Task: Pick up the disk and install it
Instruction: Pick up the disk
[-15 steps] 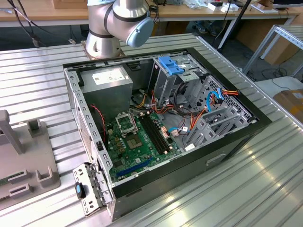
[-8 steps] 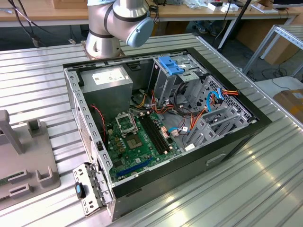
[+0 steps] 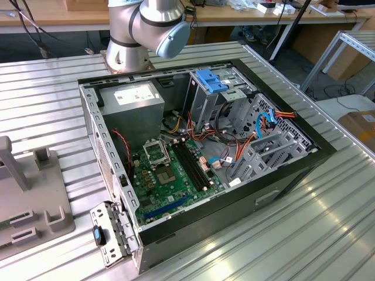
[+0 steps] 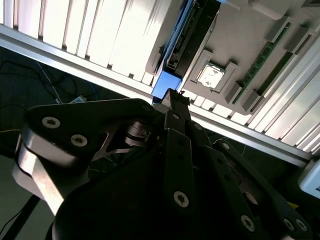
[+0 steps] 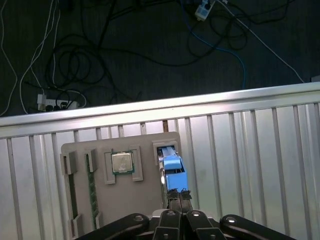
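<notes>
First wrist view: fingers above disk

Dark floor, many loose cables lying on it, white power strip by them. Silver table with long ridges, light shining bright on it. Brown wooden desk at back. Cardboard box at exterior view's right.

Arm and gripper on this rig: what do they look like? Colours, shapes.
The arm has silver-grey cylindrical joints with a round light-blue cap. The gripper is matte black, built of flat bar links that narrow to a tip, with silver round pivot pins.
</notes>
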Controlling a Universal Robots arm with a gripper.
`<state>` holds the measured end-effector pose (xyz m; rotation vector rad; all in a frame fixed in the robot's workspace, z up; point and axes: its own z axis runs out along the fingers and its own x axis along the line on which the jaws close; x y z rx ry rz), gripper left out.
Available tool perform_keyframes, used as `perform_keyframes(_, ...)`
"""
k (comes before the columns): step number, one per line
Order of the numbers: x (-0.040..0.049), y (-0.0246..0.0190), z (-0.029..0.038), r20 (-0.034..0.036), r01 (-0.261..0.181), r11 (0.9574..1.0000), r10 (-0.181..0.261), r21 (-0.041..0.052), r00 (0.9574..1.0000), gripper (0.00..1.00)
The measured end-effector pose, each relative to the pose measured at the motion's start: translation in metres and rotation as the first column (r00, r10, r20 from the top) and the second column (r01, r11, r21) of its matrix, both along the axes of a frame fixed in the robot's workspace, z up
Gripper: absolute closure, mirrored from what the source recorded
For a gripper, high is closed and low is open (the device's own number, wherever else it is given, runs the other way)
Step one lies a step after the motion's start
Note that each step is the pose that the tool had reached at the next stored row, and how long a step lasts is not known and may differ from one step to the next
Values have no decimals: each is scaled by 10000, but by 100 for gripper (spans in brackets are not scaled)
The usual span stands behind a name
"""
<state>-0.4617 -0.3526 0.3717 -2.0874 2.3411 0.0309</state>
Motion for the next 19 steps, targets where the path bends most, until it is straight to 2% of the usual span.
perform_keyframes(10,0,0,-3,2,0,10000,0,1,10000,89)
perform_keyframes(19,2,10,-79,4,-33,10000,33,1,10000,89)
